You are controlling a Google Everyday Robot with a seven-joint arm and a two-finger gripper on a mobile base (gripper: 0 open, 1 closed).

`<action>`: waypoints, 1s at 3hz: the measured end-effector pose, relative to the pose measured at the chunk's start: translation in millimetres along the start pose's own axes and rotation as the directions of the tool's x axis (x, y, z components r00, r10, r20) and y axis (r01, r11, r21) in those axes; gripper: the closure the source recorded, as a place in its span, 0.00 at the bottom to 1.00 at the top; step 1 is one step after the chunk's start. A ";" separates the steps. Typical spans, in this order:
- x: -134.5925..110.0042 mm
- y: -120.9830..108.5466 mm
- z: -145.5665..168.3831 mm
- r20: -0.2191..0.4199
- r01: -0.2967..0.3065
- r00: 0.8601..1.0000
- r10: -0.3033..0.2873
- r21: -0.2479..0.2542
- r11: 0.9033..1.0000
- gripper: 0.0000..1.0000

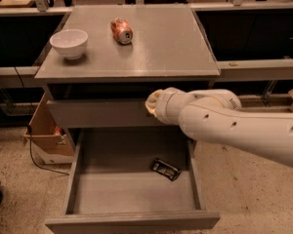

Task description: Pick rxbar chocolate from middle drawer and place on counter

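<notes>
The rxbar chocolate (165,169), a small black bar, lies flat on the floor of the open middle drawer (132,194), toward its right side. My gripper (154,106) is at the tip of the white arm that reaches in from the right. It hangs in front of the shallower drawer front, above the rxbar and just below the counter (151,52) edge. It touches nothing that I can see.
A white bowl (69,43) stands at the counter's left and a crushed orange soda can (121,30) lies near its back middle. An open cardboard box (45,133) sits on the floor left of the cabinet. Shelving runs behind.
</notes>
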State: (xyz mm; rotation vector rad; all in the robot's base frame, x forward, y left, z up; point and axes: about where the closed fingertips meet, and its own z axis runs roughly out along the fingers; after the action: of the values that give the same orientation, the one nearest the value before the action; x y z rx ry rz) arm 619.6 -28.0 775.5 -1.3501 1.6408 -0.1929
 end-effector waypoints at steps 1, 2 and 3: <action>35.0 63.9 38.0 -0.004 -0.122 0.993 0.122 -0.079 0.989 1.00; 80.9 112.3 67.8 -0.021 -0.211 0.977 0.210 -0.139 0.968 1.00; 103.5 134.0 77.4 -0.045 -0.235 0.972 0.231 -0.171 0.957 0.86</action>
State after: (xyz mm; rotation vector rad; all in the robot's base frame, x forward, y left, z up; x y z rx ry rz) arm 595.4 -29.9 590.9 -1.2729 1.8569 0.0778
